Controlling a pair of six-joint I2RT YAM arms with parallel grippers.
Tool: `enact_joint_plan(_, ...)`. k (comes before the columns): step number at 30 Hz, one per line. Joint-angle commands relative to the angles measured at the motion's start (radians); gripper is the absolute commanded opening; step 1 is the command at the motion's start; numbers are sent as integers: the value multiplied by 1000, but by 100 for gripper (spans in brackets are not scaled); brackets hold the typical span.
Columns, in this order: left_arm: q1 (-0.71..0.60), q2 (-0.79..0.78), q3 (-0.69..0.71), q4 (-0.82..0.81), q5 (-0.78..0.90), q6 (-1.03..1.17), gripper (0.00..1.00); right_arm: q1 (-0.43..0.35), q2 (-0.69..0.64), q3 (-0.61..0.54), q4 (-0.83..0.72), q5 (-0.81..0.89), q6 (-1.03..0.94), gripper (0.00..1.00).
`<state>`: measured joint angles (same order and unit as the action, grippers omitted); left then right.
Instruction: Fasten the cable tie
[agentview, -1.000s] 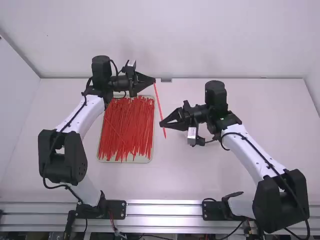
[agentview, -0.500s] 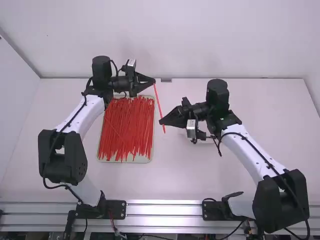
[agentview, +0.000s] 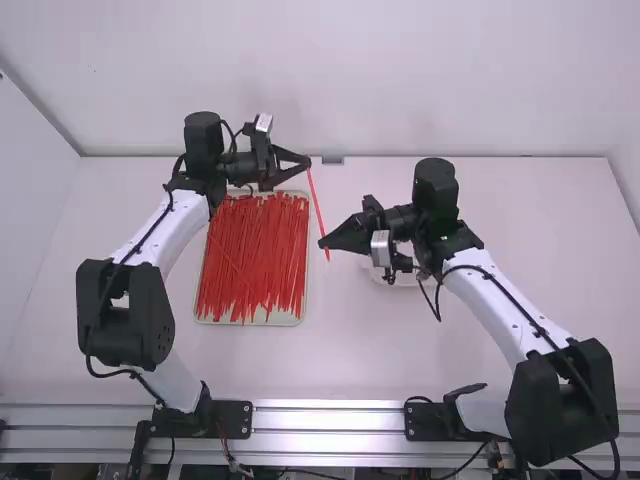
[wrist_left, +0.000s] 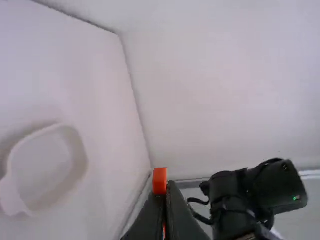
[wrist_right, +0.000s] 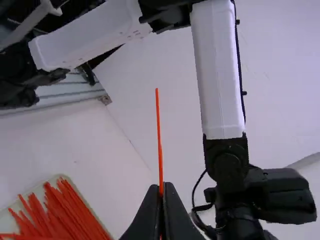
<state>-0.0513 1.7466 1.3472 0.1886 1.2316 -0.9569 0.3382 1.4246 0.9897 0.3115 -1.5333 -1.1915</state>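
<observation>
A single thin red plastic cable tie (agentview: 317, 205) is held off the white bench (agentview: 560, 220), stretched straight between the two hands just beside the tray's far right corner. It slopes from its upper end at the left arm's black two-finger hand (agentview: 303, 160) down to the right arm's black two-finger hand (agentview: 322, 242), with a short tail poking past the right hand.

The left hand (wrist_left: 163, 196) is clenched on the tie's end. In the left wrist view a blunt orange-red stub (wrist_left: 159, 180) sticks up from between the smooth, dark, tapering fingers. The rest of the strap is hidden behind them.

The right hand (wrist_right: 161, 192) is also clenched, grasping the strap lower down. In the right wrist view the tie (wrist_right: 158, 140) rises from the pinched fingertips as a hair-thin, rigid line. Whether its surface is ribbed cannot be made out.

A flat beige rectangular tray (agentview: 252, 321) lies on the bench below the left arm. It carries a loose heap of red plastic cable ties (agentview: 255, 255), laid roughly parallel, with a few crossing at angles. In the right wrist view the frame edge cuts off the heap (wrist_right: 55, 215).

The left wrist view also shows a pale oval rimmed shape (wrist_left: 42, 170) on the white surface, too faint to identify.
</observation>
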Motion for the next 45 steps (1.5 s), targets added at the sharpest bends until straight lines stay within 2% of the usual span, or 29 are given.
enact_joint_plan(1,4,-2,-7,1,10,174,2,3,-5,-2,0,-15,105,0)
enact_joint_plan(11,-14,-2,-13,-16,6,281,2,3,-5,-2,31,-16,67,0)
enact_joint_plan(18,-14,-2,-13,-25,6,563,2,3,-5,-2,18,-19,69,0)
enact_joint_plan(22,-14,-2,-13,-45,10,668,2,3,-5,-2,66,-14,201,0)
enact_joint_plan(25,-14,-2,-13,-50,10,757,2,3,-5,-2,166,1,356,0)
enact_joint_plan(29,-14,-2,-13,-50,9,898,2,3,-5,-2,399,108,752,0)
enact_joint_plan(35,-14,-2,-13,-35,8,1044,2,3,-5,-2,592,282,1143,0)
enact_joint_plan(40,-14,-2,-13,15,6,1114,2,-17,-5,-3,586,407,1451,0)
enact_joint_plan(45,-14,-2,-13,83,9,1111,2,-26,-3,-3,446,405,1420,0)
